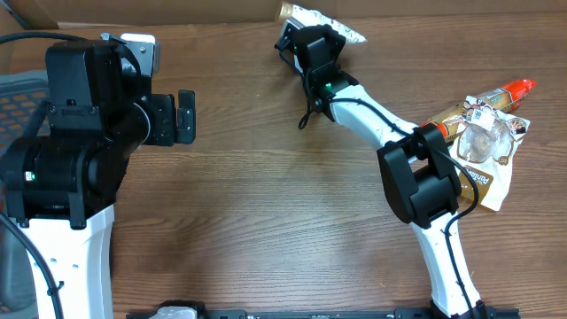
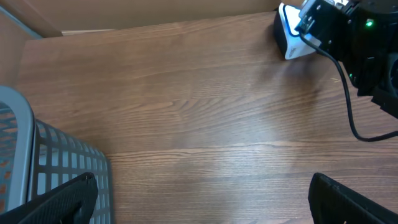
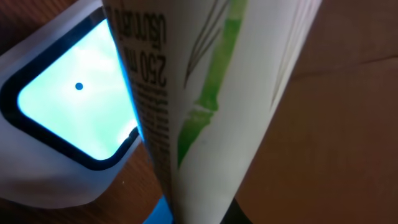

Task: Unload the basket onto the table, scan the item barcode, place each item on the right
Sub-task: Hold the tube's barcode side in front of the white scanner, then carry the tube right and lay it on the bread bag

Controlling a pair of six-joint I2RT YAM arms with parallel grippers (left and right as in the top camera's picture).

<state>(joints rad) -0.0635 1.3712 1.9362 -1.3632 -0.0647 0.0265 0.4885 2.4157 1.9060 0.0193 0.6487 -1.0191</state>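
Note:
My right gripper is shut on the item, a white tube with a green bamboo print and small printed text. In the right wrist view the tube fills the middle of the picture, and the gripper shows only at the bottom edge. Just left of the tube stands a white barcode scanner with a lit pale green window. In the left wrist view the scanner shows at the back right under the right arm. My left gripper hangs open over bare table, far to the left of the scanner.
A pile of wrapped products lies at the right edge of the wooden table. A grey mesh basket stands at the left, beside the left fingers. A cardboard wall runs along the back.

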